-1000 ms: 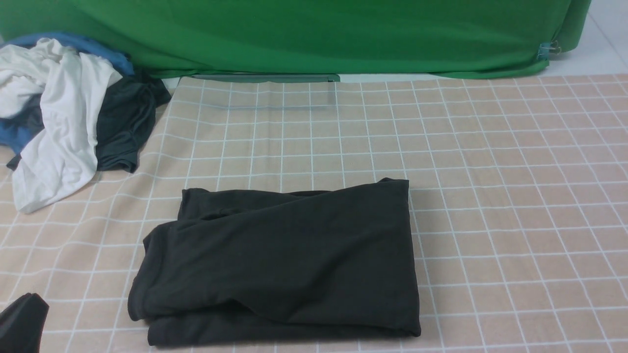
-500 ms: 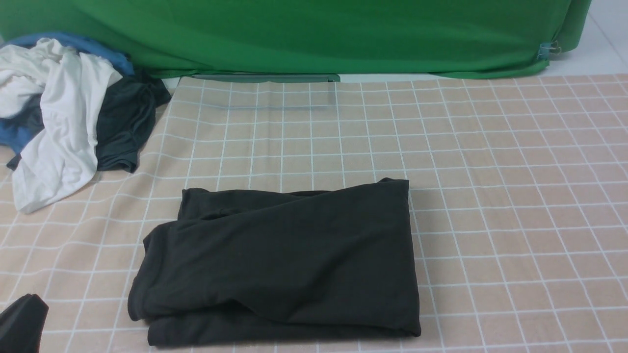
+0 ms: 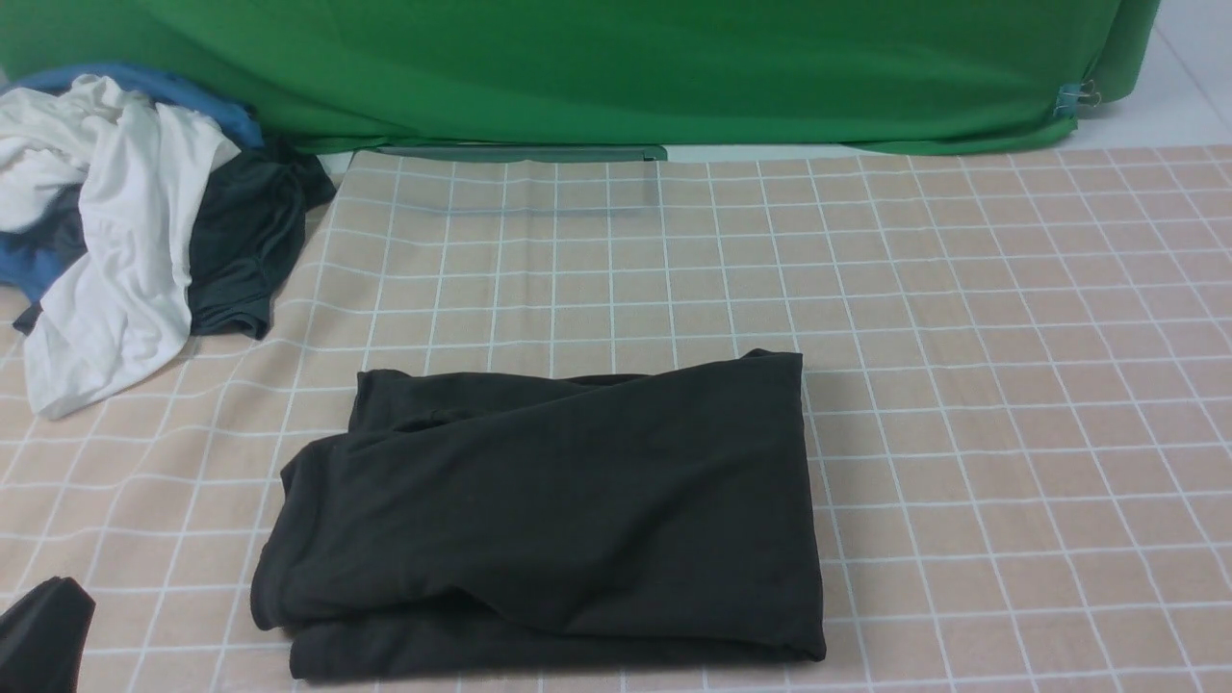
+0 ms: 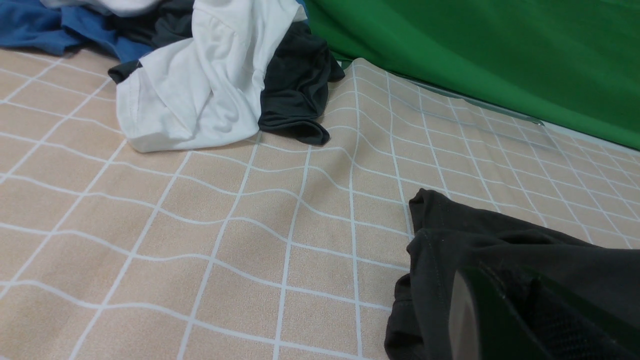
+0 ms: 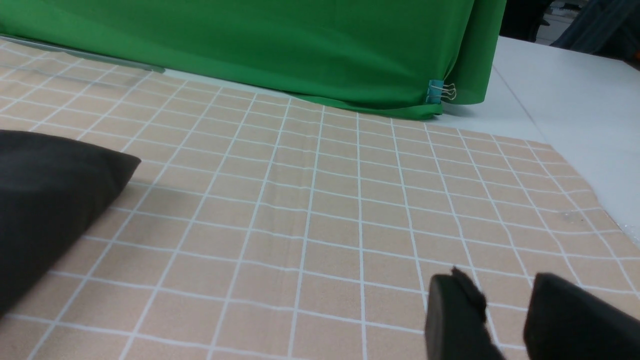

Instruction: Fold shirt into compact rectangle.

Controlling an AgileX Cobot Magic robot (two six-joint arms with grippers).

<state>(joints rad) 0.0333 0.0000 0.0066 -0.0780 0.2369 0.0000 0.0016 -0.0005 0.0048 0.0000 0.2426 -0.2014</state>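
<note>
Front view: basically nothing differs from half a second ago — the shirt (image 3: 549, 520) sits in the same spot, folded into a rough black rectangle on the checked cloth (image 3: 962, 385) over the counter, toward the near middle. Its far-left corner is a bit uneven, with layers showing along the near edge. The left claw (image 3: 43, 635) is just a dark tip in the near-left corner, unchanged too. A pile of clothes (image 3: 125, 231) lies far left by the green backdrop (image 3: 616, 67).

Left wrist view: the left claw (image 4: 505, 320) hangs over the shirt's (image 4: 500, 250) corner — it's clenched, holding nothing.

Right wrist view: the right claw (image 5: 505, 315) is released, fingers parted, nothing between them, with the shirt (image 5: 45, 200) well apart.
</note>
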